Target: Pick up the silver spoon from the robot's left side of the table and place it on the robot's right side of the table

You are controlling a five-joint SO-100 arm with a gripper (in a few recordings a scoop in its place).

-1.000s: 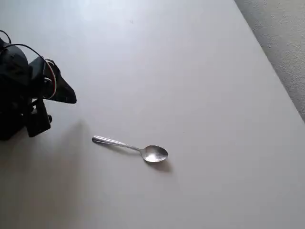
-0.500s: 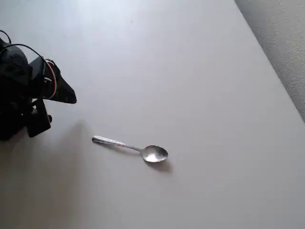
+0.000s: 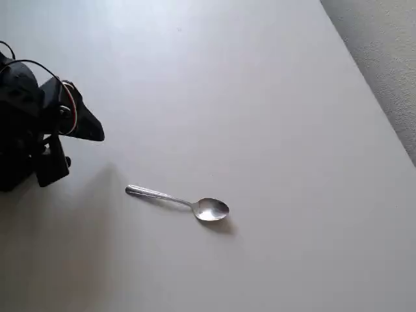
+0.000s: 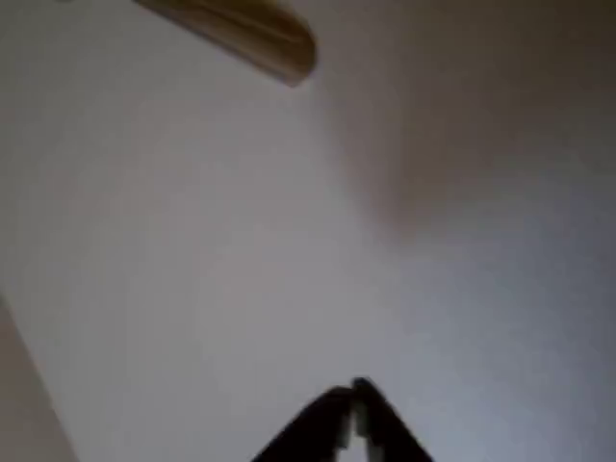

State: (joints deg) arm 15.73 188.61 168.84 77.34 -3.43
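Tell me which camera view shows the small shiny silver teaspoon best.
The overhead view: the small shiny silver teaspoon lies whole and sharp on the plain white table. The wrist view shows blurred surfaces and the gripper tips.

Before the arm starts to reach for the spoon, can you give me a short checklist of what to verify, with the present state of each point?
1. Silver spoon lies flat on the table, free of the arm: ok.
2. Handle is reachable: it points toward the gripper at the left of the overhead view, with bare table between them: ok.
3. Gripper is empty: the wrist view shows the fingers with tips together and nothing between them: ok.
4. Fingers open enough to take the handle: not ok, they are shut.
5. Spoon is far from the table edge: ok.
6. Place for the spoon on the other side: bare table beyond the spoon in the overhead view: ok.
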